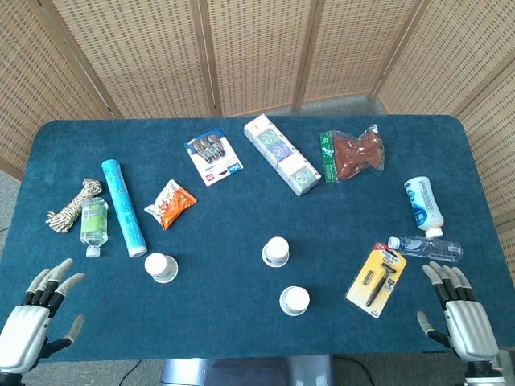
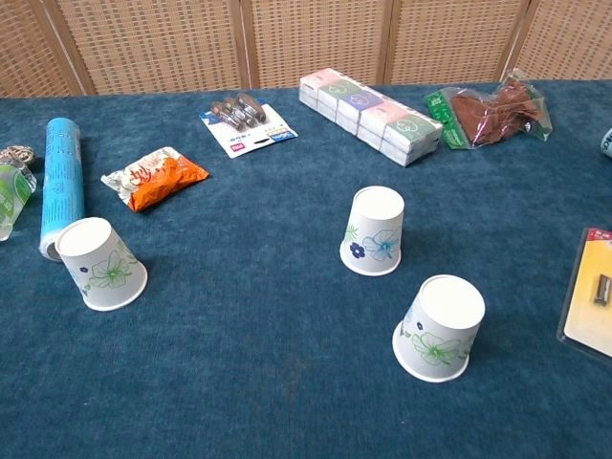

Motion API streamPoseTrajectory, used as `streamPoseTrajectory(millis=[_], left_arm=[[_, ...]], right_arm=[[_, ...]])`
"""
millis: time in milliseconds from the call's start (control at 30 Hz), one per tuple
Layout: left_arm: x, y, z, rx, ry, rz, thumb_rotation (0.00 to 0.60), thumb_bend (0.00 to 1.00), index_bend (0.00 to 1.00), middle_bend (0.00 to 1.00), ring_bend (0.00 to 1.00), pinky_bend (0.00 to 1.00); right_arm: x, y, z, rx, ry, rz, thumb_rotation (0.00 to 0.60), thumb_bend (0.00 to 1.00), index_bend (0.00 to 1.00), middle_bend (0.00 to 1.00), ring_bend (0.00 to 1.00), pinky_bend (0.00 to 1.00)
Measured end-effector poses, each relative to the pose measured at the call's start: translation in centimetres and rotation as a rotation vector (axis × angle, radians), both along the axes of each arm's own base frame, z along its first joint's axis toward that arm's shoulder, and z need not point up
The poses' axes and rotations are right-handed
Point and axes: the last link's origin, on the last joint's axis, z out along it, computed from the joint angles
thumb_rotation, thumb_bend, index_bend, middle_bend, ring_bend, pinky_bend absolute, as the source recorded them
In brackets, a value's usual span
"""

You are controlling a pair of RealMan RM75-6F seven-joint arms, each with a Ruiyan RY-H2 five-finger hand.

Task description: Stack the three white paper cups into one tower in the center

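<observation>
Both hands (image 1: 32,322) (image 1: 463,318) fingers spread, empty, three upturned cups (image 1: 275,251) well apart ahead

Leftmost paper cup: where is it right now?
In the head view the leftmost paper cup stands upside down at front left, just right of the blue tube and well left of the other two cups.

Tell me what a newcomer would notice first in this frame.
Three white paper cups stand upside down and apart on the blue table: the left cup beside a light blue tube, the middle cup near the center, the near cup in front of it to the right. Both hands, the left hand and right hand, rest open at the near corners, holding nothing.
</observation>
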Motion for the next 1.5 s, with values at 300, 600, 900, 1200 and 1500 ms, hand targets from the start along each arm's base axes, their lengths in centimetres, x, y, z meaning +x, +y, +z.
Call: streamPoseTrajectory(millis=[300, 600, 900, 1200, 1500], left_arm=[[0.0, 0.4, -0.3, -0.019, 0.006, -0.008, 0.6, 0.48, 0.14, 0.03, 0.0, 0.0], [0.5, 0.7, 0.4, 0.003, -0.001, -0.03, 0.6, 0.48, 0.14, 0.03, 0.0, 0.0], [1.4, 0.8, 0.9, -0.005, -0.018, -0.054, 0.6, 0.48, 0.14, 0.03, 0.0, 0.0], [2.4, 1.0, 1.4, 0.001, -0.041, -0.078, 0.6, 0.48, 0.14, 0.03, 0.0, 0.0], [3.1, 1.6, 2.5, 0.022, -0.066, -0.079, 0.6, 0.48, 0.14, 0.03, 0.0, 0.0]], right_arm=[[0.0, -0.1, -0.5, 0.025, -0.007, 0.005, 0.6, 0.41, 0.0, 0.0, 0.0, 0.0], [1.1, -0.8, -0.4, 0.056, -0.041, 0.077, 0.6, 0.41, 0.0, 0.0, 0.0, 0.0], [2.9, -2.0, -0.4, 0.153, -0.079, 0.197, 0.6, 0.4, 0.0, 0.0, 0.0, 0.0], [4.9, -3.6, -1.3, 0.266, -0.089, 0.341, 0.6, 0.4, 0.0, 0.0, 0.0, 0.0], [7.0, -4.9, -2.9, 0.377, -0.088, 0.48, 0.6, 0.38, 0.0, 0.0, 0.0, 0.0]])
